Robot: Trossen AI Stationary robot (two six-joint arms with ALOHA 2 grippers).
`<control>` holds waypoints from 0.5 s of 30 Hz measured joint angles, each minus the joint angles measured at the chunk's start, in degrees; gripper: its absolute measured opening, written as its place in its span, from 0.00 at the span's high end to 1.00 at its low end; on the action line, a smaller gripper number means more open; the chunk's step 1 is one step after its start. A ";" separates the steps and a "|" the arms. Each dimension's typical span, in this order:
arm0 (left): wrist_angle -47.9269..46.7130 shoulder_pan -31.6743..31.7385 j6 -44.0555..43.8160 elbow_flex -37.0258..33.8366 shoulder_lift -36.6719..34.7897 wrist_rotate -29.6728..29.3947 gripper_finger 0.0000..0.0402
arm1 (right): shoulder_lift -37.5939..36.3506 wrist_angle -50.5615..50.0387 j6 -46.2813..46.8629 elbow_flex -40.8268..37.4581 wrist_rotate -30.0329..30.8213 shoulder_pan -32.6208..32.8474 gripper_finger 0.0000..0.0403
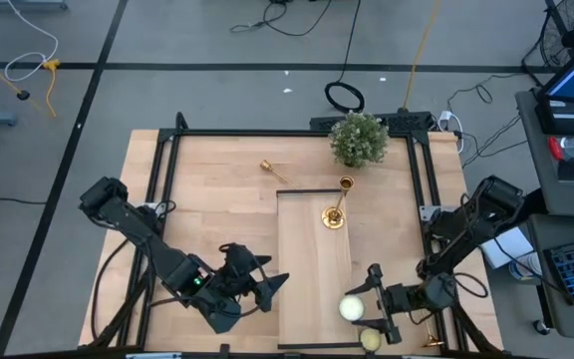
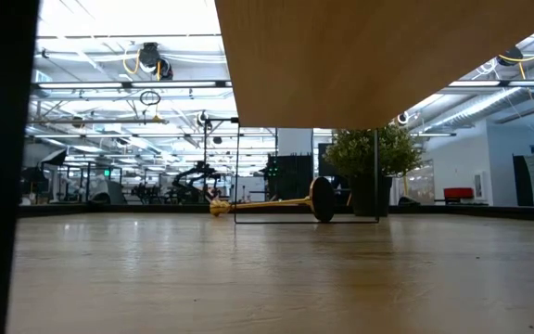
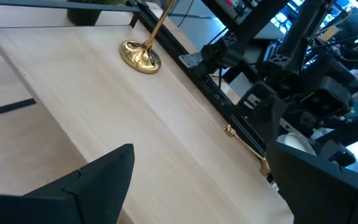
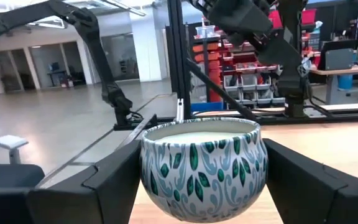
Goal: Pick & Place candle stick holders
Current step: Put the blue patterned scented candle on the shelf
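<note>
One gold candle stick holder [image 1: 334,206] stands upright on its round base [image 3: 140,55] on the pale raised board [image 1: 312,259] in the middle of the table. A second [image 1: 273,170] lies on its side on the table beyond the board, and shows in the low view [image 2: 272,202] too. My left gripper [image 1: 267,289] hovers open over the table's near part, left of the board, with nothing between its fingers [image 3: 98,180]. My right gripper [image 1: 369,304] is at the board's near right corner, shut on a round candle tin [image 4: 201,168] patterned with leaves. My right gripper pinches the candle tin between its two fingers, which lie against opposite sides of the tin's round wall [image 4: 149,171]. The fingers come level from the table's right side. The tin is upright, its wax top up. I cannot tell whether its bottom rests on the board.
A potted plant [image 1: 358,138] stands at the table's far edge. Another pale candle [image 1: 370,339] lies near the front edge, below my right gripper. A thin gold piece [image 3: 247,144] lies along the black frame rail [image 3: 213,99] at the table's right. Bare wood spreads left of the board.
</note>
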 joint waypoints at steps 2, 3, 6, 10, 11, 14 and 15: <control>0.11 0.08 0.58 0.00 0.00 -0.02 0.08 | 1.95 1.84 0.46 0.36 -0.11 -0.65 0.28; 0.11 0.09 0.79 0.00 0.00 -0.02 0.08 | 2.99 2.73 0.44 0.46 -0.56 -0.93 0.28; 0.09 0.22 1.43 0.00 0.00 -0.01 0.08 | 5.87 6.54 0.69 1.08 -2.59 -1.74 0.28; 0.06 0.22 1.44 0.00 0.00 0.02 0.08 | 7.80 7.22 0.64 1.86 -2.50 -1.82 0.28; -0.02 0.22 1.44 0.00 0.00 0.02 0.08 | 7.93 7.24 0.69 1.88 -2.10 -1.82 0.28; -0.31 0.22 1.44 0.00 0.00 0.04 0.08 | 8.84 7.41 2.10 1.99 -1.36 -1.74 0.28; -0.31 0.22 1.46 0.00 0.00 0.05 0.08 | 9.37 7.19 2.68 1.99 -1.34 -1.67 0.28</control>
